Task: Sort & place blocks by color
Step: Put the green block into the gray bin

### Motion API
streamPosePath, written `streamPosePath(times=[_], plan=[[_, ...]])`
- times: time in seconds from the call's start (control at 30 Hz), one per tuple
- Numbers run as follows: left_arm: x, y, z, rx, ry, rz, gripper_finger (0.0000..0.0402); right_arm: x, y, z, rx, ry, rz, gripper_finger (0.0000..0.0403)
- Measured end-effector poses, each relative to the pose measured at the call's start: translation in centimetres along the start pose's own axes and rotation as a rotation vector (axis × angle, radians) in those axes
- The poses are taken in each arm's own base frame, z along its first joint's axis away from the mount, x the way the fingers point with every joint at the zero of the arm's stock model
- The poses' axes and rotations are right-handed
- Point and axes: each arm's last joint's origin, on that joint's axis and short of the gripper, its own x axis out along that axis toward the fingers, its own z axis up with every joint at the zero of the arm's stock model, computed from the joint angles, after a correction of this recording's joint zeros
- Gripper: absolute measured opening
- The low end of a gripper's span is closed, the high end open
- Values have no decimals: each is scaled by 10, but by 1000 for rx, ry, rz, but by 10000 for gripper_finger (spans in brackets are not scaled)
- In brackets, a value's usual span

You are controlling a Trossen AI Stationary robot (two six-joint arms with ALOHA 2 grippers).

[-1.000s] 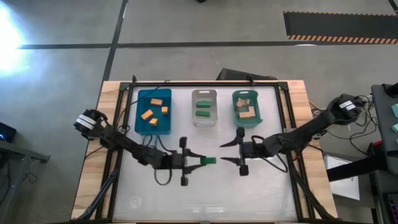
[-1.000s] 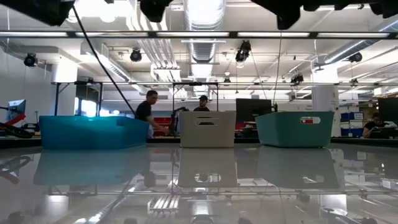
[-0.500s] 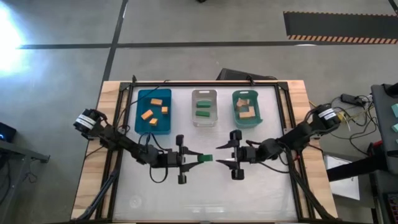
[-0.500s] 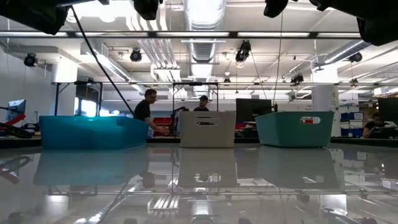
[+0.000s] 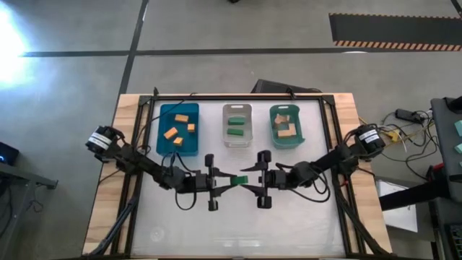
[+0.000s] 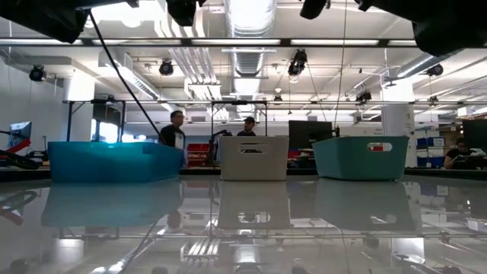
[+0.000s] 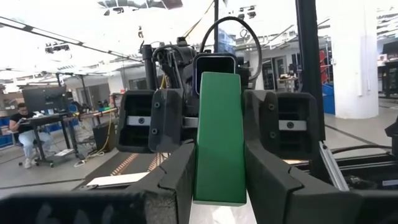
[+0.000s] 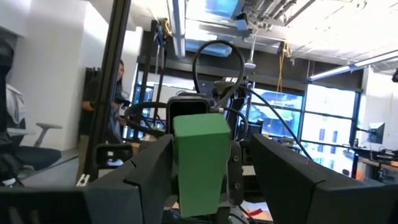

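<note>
A dark green bar-shaped block (image 5: 244, 178) hangs over the middle of the table, clear of it, with my left gripper (image 5: 234, 181) shut on it. In the left wrist view the block (image 7: 219, 124) stands up between my fingers. My right gripper (image 5: 248, 181) faces it from the table's right and is open. Its fingers (image 8: 152, 171) stand on either side of the block's free end (image 8: 200, 149). The blue bin (image 5: 160, 141) holds orange blocks (image 5: 180, 124), the clear bin (image 5: 225, 137) green ones (image 5: 236, 126), and the teal bin (image 5: 274, 137) tan ones (image 5: 286, 127). My left gripper pinches the green block's two long sides (image 7: 203, 171) between its two fingers, at the end nearer its wrist. The fingers come about level from the table's left and lie along the block. The block sticks out past the fingertips toward my right gripper, lifted clear of the table.
The three bins stand in a row along the far side of the table, also seen in the low view as blue (image 6: 114, 161), clear (image 6: 254, 157) and teal (image 6: 360, 157). People stand in the room beyond the table.
My right gripper has gone toward the table's left, up to the green block, and has turned a little. Its fingers now stand around the block's free end. My left gripper has kept the block in place.
</note>
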Motion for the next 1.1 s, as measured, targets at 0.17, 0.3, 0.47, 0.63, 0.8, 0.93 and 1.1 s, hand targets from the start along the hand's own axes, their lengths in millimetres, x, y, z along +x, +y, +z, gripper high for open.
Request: streamPosePath(times=[0.17,0.3,0.47,0.63,0.8,0.93,1.1], plan=[[0,0,0,-1,0,1,105,5,-3,1,11,-3,33,181],[0,0,0,-3,0,1,105,6,-3,0,9,-8,56,116],[0,0,0,-5,1,-2,105,6,-3,0,-15,3,70,92],[-1,0,-2,0,8,-2,120,6,-3,2,-25,40,74,92],[-2,1,-3,11,16,17,173,6,-9,10,-49,128,33,92],[-6,5,-1,72,55,88,210,10,-26,20,-55,301,-43,92],[-23,17,4,118,98,144,223,21,-64,32,-49,662,-140,92]])
